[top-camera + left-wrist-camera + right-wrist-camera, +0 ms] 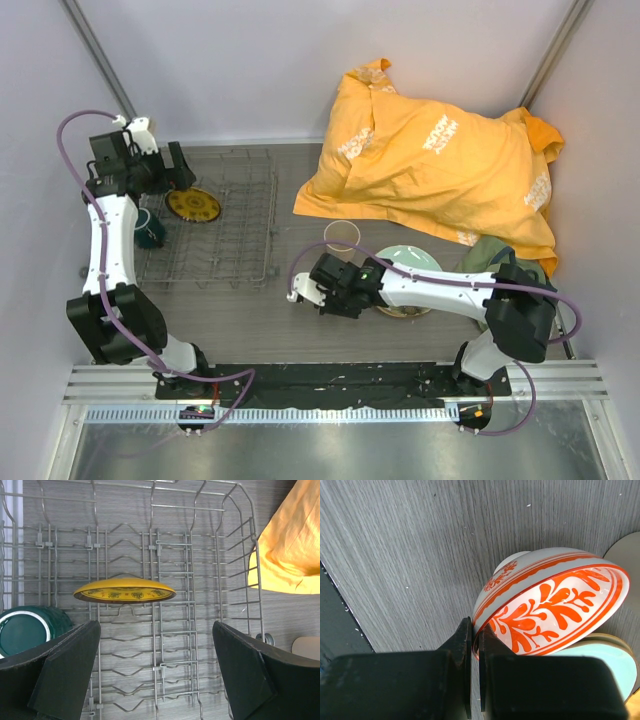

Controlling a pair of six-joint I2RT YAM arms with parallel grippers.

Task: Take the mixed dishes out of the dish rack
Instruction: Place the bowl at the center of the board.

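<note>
My right gripper [476, 635] is shut on the rim of the small white-and-red bowl [550, 605], which is tilted just above the table, right of the rack. In the top view that gripper [318, 290] covers the bowl. The pale green plate [407, 262] and beige cup [341, 236] stand on the table beside it. My left gripper [157, 675] is open and empty over the grey wire dish rack [172, 555]. The yellow patterned plate [125, 590] stands on edge in the rack ahead of it, and the dark green mug [27, 625] lies at its left.
A large orange cloth [440, 165] lies heaped at the back right, its edge close to the rack's right side [287, 545]. A green cloth [490, 255] sits by the right arm. Grey walls close in both sides.
</note>
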